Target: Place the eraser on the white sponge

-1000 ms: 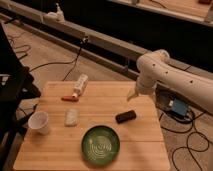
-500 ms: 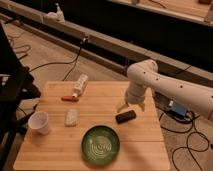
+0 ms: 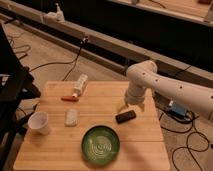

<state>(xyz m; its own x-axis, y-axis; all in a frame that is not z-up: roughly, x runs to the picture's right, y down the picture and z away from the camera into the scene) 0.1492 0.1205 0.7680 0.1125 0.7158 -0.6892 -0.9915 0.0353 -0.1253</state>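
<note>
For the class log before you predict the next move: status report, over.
Pincer well above eraser. Eraser on table, apart from white sponge. Green plate close beside the path between them.

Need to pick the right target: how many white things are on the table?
3: the white sponge left of centre, a paper cup at the left edge, a tube-like bottle near the far edge. The gripper is above the eraser, right of centre.

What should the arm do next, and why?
Probably lower the gripper onto the eraser: it hovers well above it, while the eraser lies on the table, well apart from the white sponge.
</note>
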